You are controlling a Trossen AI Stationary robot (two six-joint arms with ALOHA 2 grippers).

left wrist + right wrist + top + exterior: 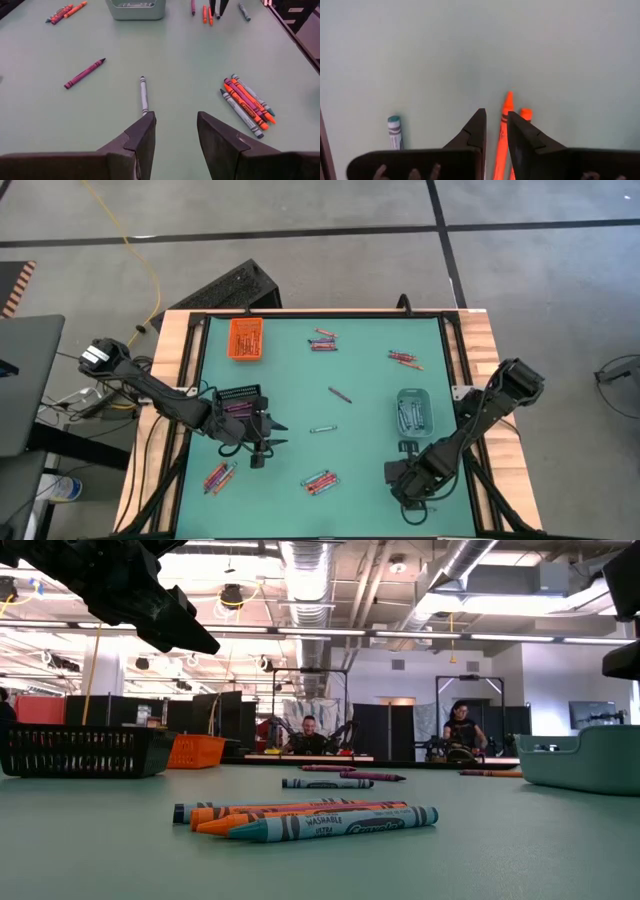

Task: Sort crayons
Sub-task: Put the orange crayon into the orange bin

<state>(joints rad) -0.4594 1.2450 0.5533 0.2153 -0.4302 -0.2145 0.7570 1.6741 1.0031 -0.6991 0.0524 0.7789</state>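
The left pincer (262, 448) hangs just beside the black tray (238, 402), fingers apart and empty; the left wrist view looks past them at a lone blue-grey crayon (144, 95) lying straight ahead on the green surface (360, 380). The right pincer (403, 476) sits low near the front edge, in front of the teal tray (413, 411). Its fingers stand a little apart with nothing between them, and two orange crayons (505, 135) lie right at their tips, with a teal one well off to the left.

By my reading, the sort is partly done. Each tray already holds something: orange sticks fill the orange tray (246, 338) at the back left, purple ones show in the black tray, and a few blue-grey ones lie in the teal tray.

Much is left loose. A mixed cluster (321, 480) lies at the front middle, another (220, 476) at the front left, a third (322, 341) at the back middle and a fourth (405, 359) at the back right. A single purple crayon (340, 394) rests near the centre. The lone blue-grey crayon lies between the black tray and the teal one.

Both pincers are empty, so the next pick looks not yet begun.
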